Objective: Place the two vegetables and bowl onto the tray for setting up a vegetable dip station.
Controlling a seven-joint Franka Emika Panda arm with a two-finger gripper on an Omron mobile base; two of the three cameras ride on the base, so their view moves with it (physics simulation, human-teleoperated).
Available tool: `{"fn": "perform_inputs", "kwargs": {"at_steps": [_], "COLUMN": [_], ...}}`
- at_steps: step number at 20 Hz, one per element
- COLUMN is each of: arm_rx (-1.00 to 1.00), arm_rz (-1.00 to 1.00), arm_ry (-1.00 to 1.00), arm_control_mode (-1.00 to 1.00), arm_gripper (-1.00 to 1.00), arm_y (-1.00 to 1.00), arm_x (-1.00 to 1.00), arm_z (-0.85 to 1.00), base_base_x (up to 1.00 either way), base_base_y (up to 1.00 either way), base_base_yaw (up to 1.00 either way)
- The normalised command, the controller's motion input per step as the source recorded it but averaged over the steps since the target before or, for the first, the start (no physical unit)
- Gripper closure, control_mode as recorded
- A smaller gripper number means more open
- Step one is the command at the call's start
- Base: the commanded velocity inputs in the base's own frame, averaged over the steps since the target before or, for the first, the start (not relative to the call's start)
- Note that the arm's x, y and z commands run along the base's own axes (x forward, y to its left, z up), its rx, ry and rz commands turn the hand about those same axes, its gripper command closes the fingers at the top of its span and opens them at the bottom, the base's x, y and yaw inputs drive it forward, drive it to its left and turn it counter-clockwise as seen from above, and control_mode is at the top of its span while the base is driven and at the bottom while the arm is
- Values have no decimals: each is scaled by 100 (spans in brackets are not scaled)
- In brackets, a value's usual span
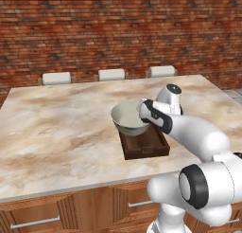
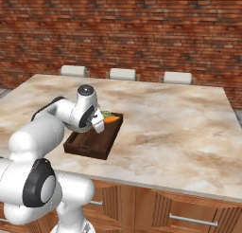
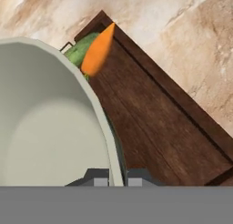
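Gripper [image 3: 116,176] clamped on bowl [image 3: 41,123] rim, one finger each side, carrying it over tray [image 3: 150,123]; carrot [image 3: 96,51], cucumber [image 3: 82,50] already inside far end.

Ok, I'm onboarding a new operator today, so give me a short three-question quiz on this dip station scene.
1. True or false: the carrot lies on the tray.
2. What is the end effector shut on? A) the cucumber B) the rim of the bowl C) a tray handle
3. Fill in: the cucumber lies right beside the ____.

Key: 1 true; 2 B; 3 carrot.
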Motion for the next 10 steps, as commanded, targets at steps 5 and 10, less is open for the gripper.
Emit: {"fn": "perform_inputs", "kwargs": {"at_steps": [5, 10], "arm_rx": [0, 0], "arm_rz": [0, 0], "arm_ry": [0, 0], "arm_control_mode": [-100, -100], "arm_gripper": [100, 100], "arm_y": [-31, -28], "arm_x": [0, 0], "arm_z": [0, 0], "base_base_x": [0, 0], "base_base_y": [0, 0], "base_base_yaw": [0, 0]}}
